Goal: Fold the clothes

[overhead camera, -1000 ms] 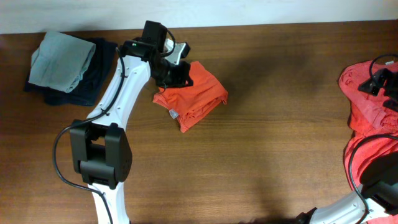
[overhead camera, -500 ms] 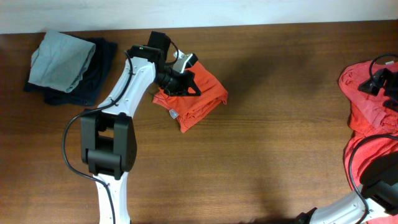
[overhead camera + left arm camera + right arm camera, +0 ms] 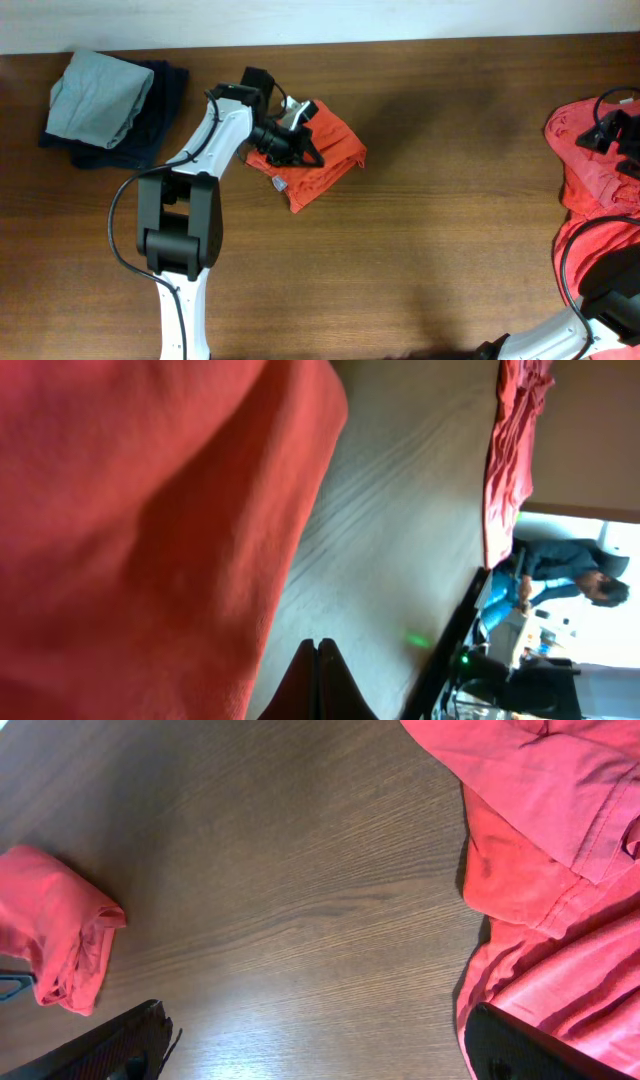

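- On the wood-grain counter (image 3: 430, 250), my left pincer (image 3: 316, 158), jaws pressed together, hovers at a folded orange-red T-shirt (image 3: 341, 147), soft and creased.
- My right pincer (image 3: 312, 1020) gapes wide beside crumpled red shirts (image 3: 560, 870).

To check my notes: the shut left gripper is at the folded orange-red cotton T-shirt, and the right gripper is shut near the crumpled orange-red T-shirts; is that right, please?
Not quite: the right gripper is open, fingers wide apart, as the right wrist view shows. The rest stands: shut left gripper at the folded orange-red cotton T-shirt, crumpled orange-red T-shirts nearby.
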